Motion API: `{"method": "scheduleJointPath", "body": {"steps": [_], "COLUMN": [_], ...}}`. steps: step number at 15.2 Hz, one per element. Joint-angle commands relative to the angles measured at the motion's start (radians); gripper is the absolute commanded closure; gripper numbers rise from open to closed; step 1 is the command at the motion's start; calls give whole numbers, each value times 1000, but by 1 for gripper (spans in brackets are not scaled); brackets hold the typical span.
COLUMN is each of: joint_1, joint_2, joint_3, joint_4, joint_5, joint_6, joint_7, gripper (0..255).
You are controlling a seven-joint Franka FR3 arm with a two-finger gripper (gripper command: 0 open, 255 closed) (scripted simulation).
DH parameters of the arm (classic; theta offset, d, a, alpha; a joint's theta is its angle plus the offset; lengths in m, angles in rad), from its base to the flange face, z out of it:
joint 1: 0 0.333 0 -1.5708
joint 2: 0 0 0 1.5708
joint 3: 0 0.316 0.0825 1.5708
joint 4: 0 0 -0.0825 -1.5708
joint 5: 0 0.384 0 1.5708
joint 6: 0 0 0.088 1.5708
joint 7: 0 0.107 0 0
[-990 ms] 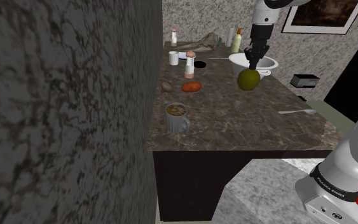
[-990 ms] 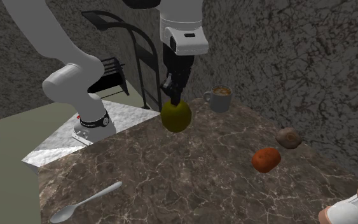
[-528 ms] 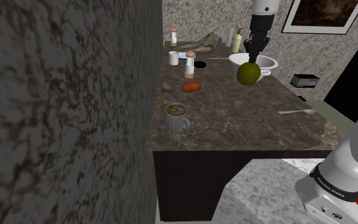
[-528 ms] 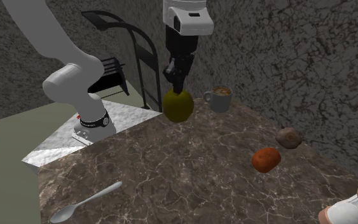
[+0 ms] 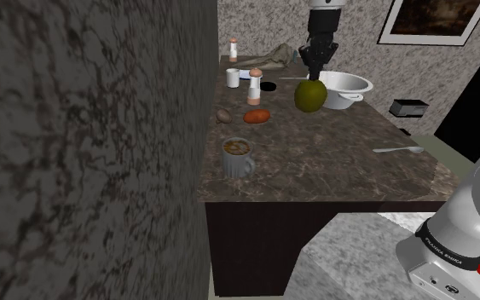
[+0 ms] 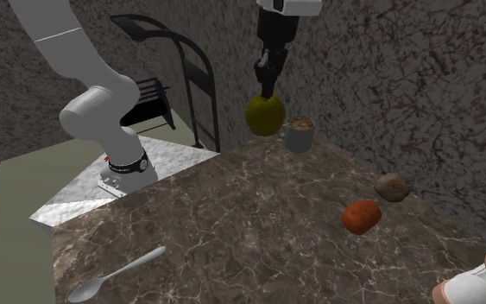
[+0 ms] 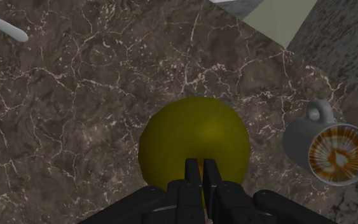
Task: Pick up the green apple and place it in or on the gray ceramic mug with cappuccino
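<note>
Since before, I lifted the round yellow-green apple [image 6: 265, 115] toward the grey cappuccino mug [image 6: 299, 136], at its 4 o'clock in the second exterior view; my jaws grasp the apple.

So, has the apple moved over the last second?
Yes. Held in the hand, the apple has risen and travelled toward the shoulder view's left, off the white bowl's front and nearer the mug.

The round apple [image 7: 193, 143] is yellow-green. The grey mug [image 7: 296, 138] carries brown coffee [image 7: 338, 153] swirled with cream. The dark brown marbled countertop [image 7: 75, 127] is veined in white.
</note>
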Motion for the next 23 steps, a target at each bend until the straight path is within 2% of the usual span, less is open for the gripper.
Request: {"method": "scheduleJointPath", "body": {"steps": [1,10,17,23], "joint_1": [18,103,198,190], "joint_2": [35,242,478,441], "joint_3": [27,138,203,200], "joint_4": [44,339,691,556], "joint_5": [8,8,-36,-27], "joint_6": [-9,-98,-219,-120], "joint_7": [45,243,390,386], "gripper": [255,255,255,255]}}
